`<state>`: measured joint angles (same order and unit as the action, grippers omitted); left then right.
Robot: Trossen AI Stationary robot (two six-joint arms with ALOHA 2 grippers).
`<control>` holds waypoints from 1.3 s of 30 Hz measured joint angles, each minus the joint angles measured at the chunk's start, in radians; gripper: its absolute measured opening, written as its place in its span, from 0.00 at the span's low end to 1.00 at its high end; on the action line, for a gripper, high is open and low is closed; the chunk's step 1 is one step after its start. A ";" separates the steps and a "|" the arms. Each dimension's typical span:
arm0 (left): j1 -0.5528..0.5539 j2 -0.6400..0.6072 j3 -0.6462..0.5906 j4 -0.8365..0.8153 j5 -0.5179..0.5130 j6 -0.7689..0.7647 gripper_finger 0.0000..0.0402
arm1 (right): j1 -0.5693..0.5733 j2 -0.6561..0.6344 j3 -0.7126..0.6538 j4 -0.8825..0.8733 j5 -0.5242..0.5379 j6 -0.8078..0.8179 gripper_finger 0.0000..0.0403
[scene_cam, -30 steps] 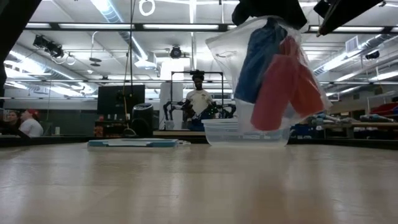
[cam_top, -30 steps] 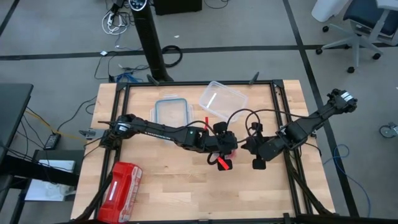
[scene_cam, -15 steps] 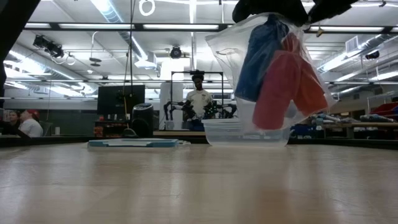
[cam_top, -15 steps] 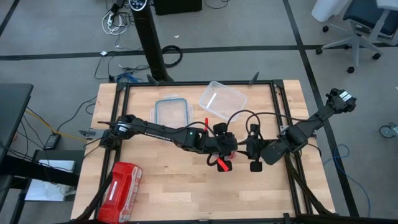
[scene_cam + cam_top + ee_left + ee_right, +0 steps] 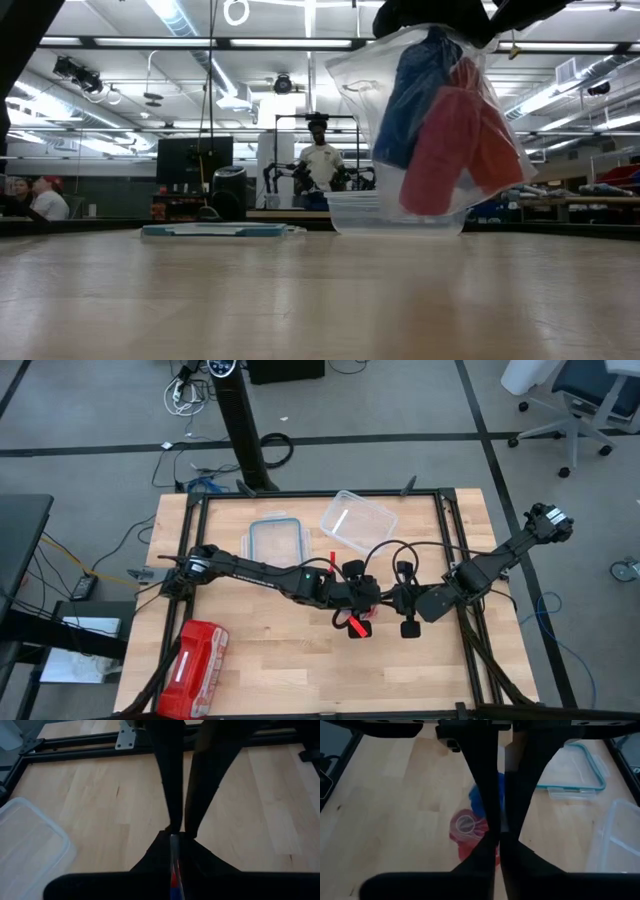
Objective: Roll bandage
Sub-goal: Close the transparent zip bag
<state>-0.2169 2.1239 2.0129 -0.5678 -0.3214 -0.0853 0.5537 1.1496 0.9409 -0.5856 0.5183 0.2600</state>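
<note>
A clear plastic bag (image 5: 440, 120) hangs in the air above the table's middle. Inside it are the blue bandage (image 5: 412, 95) and red-pink rolls (image 5: 452, 150). My left gripper (image 5: 358, 603) comes from the table's left and is shut at the bag's top. My right gripper (image 5: 398, 600) comes from the right, close beside it, also shut at the bag's top. The right wrist view looks down on the bandage (image 5: 487, 790) and one red roll (image 5: 466, 826) below the fingers. In the low view both grippers run off the top edge. My left gripper pinches a thin edge of the bag's clear plastic (image 5: 173, 842) between its two shut fingers, at the bag's top. The bag hangs below it, clear of the table. My right gripper is shut at the bag's top on its right side. Its own fingers (image 5: 482, 795) hide the place of contact. The bag hangs below them with its contents sagging to the bottom.
A clear plastic container (image 5: 357, 518) and its teal-rimmed lid (image 5: 275, 540) lie at the table's far side. A red zip pouch (image 5: 197, 657) lies at the near left corner. A black frame (image 5: 445, 510) runs along the table's edges. People stand in the room behind.
My right gripper has gone a little toward the table's left, closer to my left gripper. The bag has stayed lifted and has swung slightly to the left, its contents shifting with it.
</note>
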 joint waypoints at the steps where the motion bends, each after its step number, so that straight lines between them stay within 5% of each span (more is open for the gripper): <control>1: 0.000 0.000 0.000 0.000 0.000 0.000 0.03 | 0.000 0.000 0.000 -0.001 -0.005 0.000 0.03; 22: 0.000 0.001 0.000 0.011 -0.008 -0.006 0.03 | -0.013 0.000 0.002 -0.053 0.002 0.007 0.17; 39: 0.000 0.001 0.000 0.015 -0.002 -0.024 0.03 | -0.014 0.002 0.000 -0.069 0.039 -0.019 0.01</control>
<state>-0.2169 2.1246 2.0132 -0.5526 -0.3233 -0.1089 0.5392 1.1515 0.9413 -0.6544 0.5571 0.2413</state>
